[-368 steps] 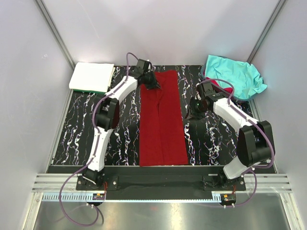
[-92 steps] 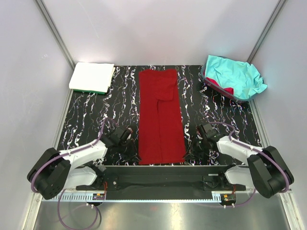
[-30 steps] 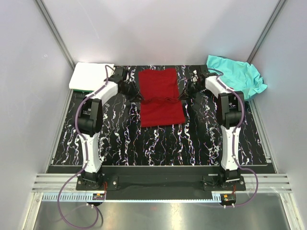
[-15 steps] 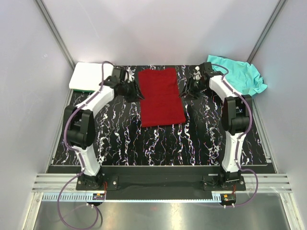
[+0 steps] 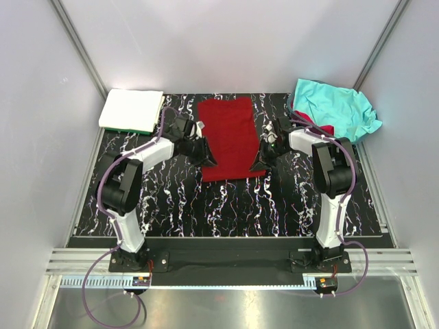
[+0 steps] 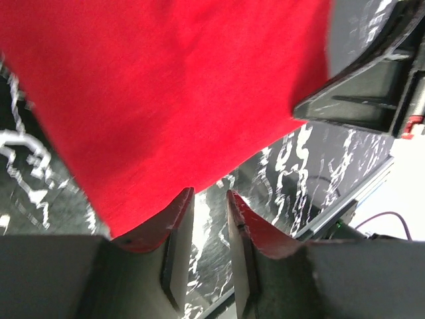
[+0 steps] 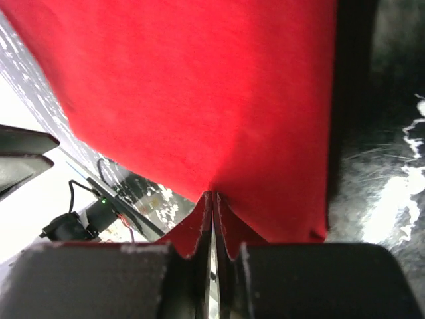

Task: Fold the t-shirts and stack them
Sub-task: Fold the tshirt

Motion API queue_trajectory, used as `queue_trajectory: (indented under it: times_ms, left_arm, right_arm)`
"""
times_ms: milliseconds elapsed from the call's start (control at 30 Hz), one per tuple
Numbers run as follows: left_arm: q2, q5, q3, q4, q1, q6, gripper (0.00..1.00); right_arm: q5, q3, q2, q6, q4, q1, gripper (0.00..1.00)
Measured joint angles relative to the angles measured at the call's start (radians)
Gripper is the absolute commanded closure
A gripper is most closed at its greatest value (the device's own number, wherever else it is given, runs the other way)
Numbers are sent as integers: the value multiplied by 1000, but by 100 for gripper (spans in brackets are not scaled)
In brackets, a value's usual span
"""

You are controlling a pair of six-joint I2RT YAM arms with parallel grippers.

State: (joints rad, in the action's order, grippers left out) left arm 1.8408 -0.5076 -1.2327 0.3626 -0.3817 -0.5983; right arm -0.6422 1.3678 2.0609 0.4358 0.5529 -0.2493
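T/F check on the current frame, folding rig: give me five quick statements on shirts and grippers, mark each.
1. The dark red t-shirt lies folded on the mat, between the left gripper and the right gripper. True.
2. The right gripper stands wide open. False: its fingers are shut on the dark red t-shirt's edge.
3. The turquoise t-shirt lies folded flat. False: it sits crumpled at the far right corner.
4. The left gripper's fingers stand apart, with mat showing between them. True.
5. The folded white t-shirt rests on the green t-shirt at the far left. True.
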Motion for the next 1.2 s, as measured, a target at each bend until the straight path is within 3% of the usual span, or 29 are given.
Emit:
queue_trajectory:
  times_ms: [200, 433, 667, 833, 1200]
  left_arm:
    - [0, 9, 95, 27, 26, 26, 73]
    - [-45, 48, 92, 132, 29, 107, 64]
    - [-158, 0, 37, 82, -16, 40, 67]
    - [-112, -79, 92, -47, -42, -50, 71]
    - [-24, -81, 234, -76, -39, -86, 73]
  right_arm:
    - [-29, -126, -22, 2, -55, 39, 94]
    - [2, -140, -128, -37, 11, 70, 92]
    - [-35, 16, -139, -11, 41, -70, 92]
    - [-80, 85, -58, 17, 29, -185, 93]
    - [-86, 121, 80, 19, 118, -218, 93]
